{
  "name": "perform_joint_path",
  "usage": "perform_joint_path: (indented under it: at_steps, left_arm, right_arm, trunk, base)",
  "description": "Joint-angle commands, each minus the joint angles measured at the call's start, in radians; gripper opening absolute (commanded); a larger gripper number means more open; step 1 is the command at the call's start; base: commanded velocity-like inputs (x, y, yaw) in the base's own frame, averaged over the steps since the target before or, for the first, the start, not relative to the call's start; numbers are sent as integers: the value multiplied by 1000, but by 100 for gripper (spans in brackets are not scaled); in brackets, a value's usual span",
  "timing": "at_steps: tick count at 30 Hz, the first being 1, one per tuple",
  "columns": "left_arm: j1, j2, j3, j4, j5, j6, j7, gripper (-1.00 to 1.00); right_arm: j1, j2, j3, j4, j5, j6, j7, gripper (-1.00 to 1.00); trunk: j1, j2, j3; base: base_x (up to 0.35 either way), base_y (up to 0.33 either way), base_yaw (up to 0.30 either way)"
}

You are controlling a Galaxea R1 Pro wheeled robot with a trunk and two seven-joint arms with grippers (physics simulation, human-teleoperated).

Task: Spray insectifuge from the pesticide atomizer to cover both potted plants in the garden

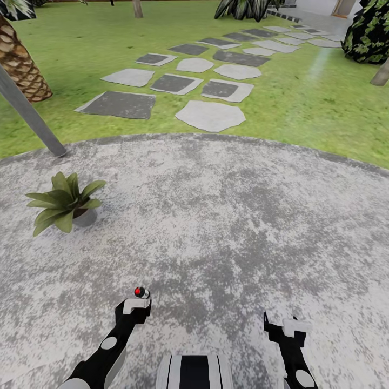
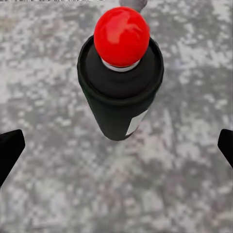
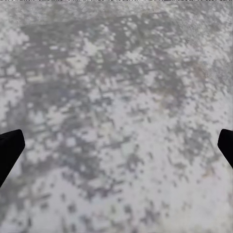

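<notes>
A: Atomizer [image 2: 121,77] position?
B: Upright on the patio [image 1: 227,216], directly under the left gripper [image 2: 116,145]; red top visible just beyond the left wrist in the head view; dark body with a white label patch; fingers [image 2: 9,150] spread wide, one to each side, touching nothing.

A: Right gripper [image 3: 116,145]?
B: Fingers apart, empty; mottled grey stone beneath it.

A: Plants?
B: One plant [image 1: 64,202] in a grey pot, on the patio forward and left of the atomizer, well apart from it; bare stone between them, nothing in the way.

A: Surroundings?
B: A slanted grey pole [image 1: 29,116] meets the patio edge beyond the plant; scaly palm trunk [image 1: 20,65] behind it; lawn [image 1: 324,102] past the patio, with stepping stones [image 1: 209,115] running away; dark shrub [image 1: 370,29] far right.
</notes>
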Motion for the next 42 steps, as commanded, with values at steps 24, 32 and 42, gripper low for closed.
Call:
perform_joint_path:
  at_steps: [24, 32, 42]
  left_arm:
    - [0, 0, 0, 2, -19, -3, 1, 100]
    - [0, 0, 0, 2, -18, -3, 1, 100]
    - [0, -1, 0, 2, -18, -4, 1, 100]
  right_arm:
    - [0, 0, 1, 0, 1, -3, -3, 100]
    - [0, 0, 1, 0, 1, -3, -3, 100]
    - [-1, 0, 1, 0, 1, -3, -3, 100]
  trunk:
    - [0, 0, -1]
    - [0, 0, -1]
    - [0, 0, -1]
  base:
    - [51, 0, 0]
    - [5, 0, 0]
    - [0, 0, 0]
